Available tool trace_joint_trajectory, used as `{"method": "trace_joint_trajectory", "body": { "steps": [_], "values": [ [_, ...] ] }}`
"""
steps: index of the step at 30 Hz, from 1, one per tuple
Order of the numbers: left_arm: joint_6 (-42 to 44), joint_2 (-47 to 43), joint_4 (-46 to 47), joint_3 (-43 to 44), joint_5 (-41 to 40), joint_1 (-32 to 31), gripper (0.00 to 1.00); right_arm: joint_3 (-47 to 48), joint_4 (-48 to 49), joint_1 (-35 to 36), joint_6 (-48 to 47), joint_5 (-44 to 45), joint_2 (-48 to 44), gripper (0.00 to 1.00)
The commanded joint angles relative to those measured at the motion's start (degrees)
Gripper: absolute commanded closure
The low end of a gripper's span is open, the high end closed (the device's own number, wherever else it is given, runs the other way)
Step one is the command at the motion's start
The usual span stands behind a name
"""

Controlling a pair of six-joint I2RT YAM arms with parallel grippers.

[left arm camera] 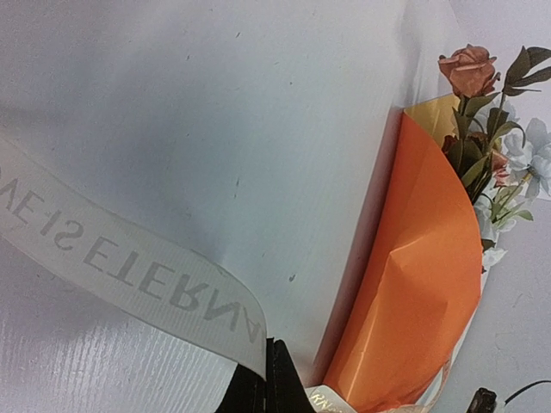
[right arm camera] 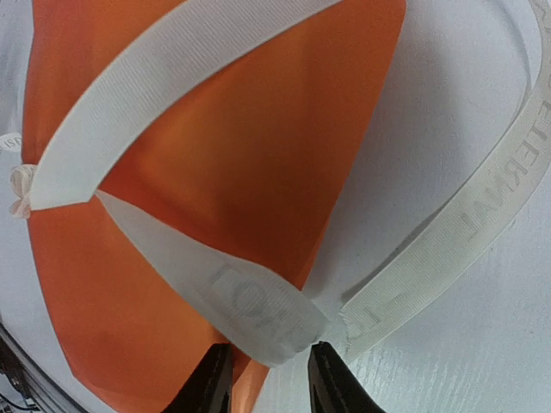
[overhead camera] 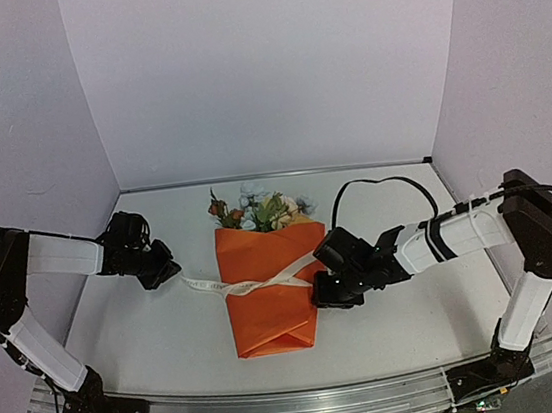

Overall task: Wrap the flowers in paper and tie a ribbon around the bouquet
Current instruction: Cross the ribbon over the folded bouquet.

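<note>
**Q:** Where does the bouquet (overhead camera: 267, 293) lie, and what surrounds it?

**A:** It lies flat at the centre of the white counter (overhead camera: 143, 354). The flowers (overhead camera: 261, 210) project from the far end of the orange paper (overhead camera: 276, 327), and the folded end faces the near edge. White walls (overhead camera: 269, 66) close the left, far and right sides. A metal rail (overhead camera: 300, 405) runs along the near edge. A black cable (overhead camera: 379, 183) arcs over the counter behind the right arm.

**Q:** How does the ribbon (overhead camera: 203, 285) run?

**A:** It crosses the middle of the wrap and bunches at the paper's left edge. One tail leads left off the paper into the left fingers (left arm camera: 275, 383), which are clamped on it. Two stretches run right over the paper, and the lettered one meets at its right edge another lettered length lying on the counter.

**Q:** And the right fingers (right arm camera: 331, 389)?

**A:** They are parted and sit low at the wrap's right edge, with the ribbon's meeting point just beyond their gap. Whether they touch it cannot be told. Seen from above, the right wrist hides part of that edge.
</note>
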Motion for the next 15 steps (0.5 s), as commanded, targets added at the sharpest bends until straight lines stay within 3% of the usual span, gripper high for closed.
{"method": "trace_joint_trajectory", "body": {
  "steps": [1,8,15],
  "values": [
    [1.63,-0.32,-0.56,2.56,-0.97,-0.25,1.0,0.79,1.1,-0.19,-0.23,4.7,-0.16,0.72],
    [1.81,0.0,-0.78,2.89,-1.17,-0.24,1.0,1.3,-0.82,-0.16,-1.53,9.77,-0.35,0.75],
    [2.51,0.34,-1.14,3.66,-1.46,-0.24,1.0,5.63,-3.81,-0.17,-4.8,14.04,1.35,0.99]
  ]
}}
